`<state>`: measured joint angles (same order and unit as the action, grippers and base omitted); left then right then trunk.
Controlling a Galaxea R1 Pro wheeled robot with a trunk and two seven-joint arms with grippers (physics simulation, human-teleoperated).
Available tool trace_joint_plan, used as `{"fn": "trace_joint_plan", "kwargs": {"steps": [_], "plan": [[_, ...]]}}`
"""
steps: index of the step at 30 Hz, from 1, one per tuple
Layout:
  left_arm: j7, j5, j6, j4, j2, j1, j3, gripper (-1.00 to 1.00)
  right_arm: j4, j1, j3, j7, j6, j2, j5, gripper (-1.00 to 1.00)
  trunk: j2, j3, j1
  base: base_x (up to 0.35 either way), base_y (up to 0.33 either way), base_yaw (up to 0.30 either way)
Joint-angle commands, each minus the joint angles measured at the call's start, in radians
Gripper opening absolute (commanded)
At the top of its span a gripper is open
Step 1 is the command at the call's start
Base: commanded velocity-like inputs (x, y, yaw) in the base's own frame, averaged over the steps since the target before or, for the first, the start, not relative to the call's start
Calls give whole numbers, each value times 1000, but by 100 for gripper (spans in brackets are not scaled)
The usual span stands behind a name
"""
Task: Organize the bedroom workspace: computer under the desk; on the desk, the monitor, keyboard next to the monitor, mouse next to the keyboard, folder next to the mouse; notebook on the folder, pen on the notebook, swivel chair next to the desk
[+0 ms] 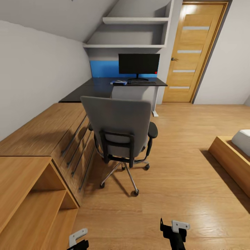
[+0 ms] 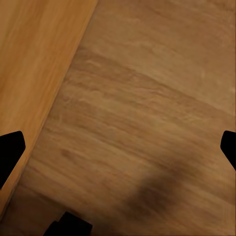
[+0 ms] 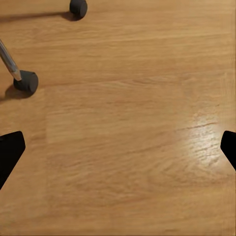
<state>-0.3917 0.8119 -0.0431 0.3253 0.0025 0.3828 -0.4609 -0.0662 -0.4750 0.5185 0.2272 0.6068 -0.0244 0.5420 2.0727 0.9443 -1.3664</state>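
Two grippers are seen low in the head view, the left gripper [image 1: 78, 239] near the wooden shelving [image 1: 31, 187] and the right gripper [image 1: 175, 231] over the bare wood floor [image 1: 180, 180]. In each wrist view the dark fingertips [image 2: 10, 150] [image 3: 10, 152] are set at opposite edges of the picture, so both pairs of fingers are spread wide and nothing is held between them. Below the left gripper, floorboards are seen beside a wooden panel. Below the right gripper, glossy floor is seen, along with two black castors [image 3: 27, 82] and a chrome spoke of the chair base.

Ahead, the swivel chair [image 1: 119, 133] is parked on the floor with its grey back turned to the camera, well apart from the desk [image 1: 100, 86] and close beside the long wooden drawer unit [image 1: 48, 132]. What lies on its seat cannot be told, since the backrest hides it. The black desk is set in the far corner under white wall shelves [image 1: 135, 33]. On it the monitor [image 1: 139, 64] stands upright, a red dot at its lower corner, in front of a blue wall panel [image 1: 104, 68]. The keyboard [image 1: 141, 83] is laid just before the monitor's stand. Something small and blue [image 1: 119, 82] is seen just beside the keyboard; it is too small to be named. A wooden door [image 1: 192, 52] is shut to the right of the desk, and a bed corner [image 1: 232, 156] is caught at the right edge.
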Motion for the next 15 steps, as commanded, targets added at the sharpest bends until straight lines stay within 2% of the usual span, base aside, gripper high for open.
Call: {"fn": "trace_joint_plan", "kwargs": {"steps": [1,15], "plan": [[-6,10,-4,1,1,1,-8,100,0,-1,9,7,1,0,3,100,8,4,-4,-16,0,0],[-6,10,-4,1,1,1,-8,100,2,1,9,6,2,0,1,100,106,48,-57,-2,0,0]]}}
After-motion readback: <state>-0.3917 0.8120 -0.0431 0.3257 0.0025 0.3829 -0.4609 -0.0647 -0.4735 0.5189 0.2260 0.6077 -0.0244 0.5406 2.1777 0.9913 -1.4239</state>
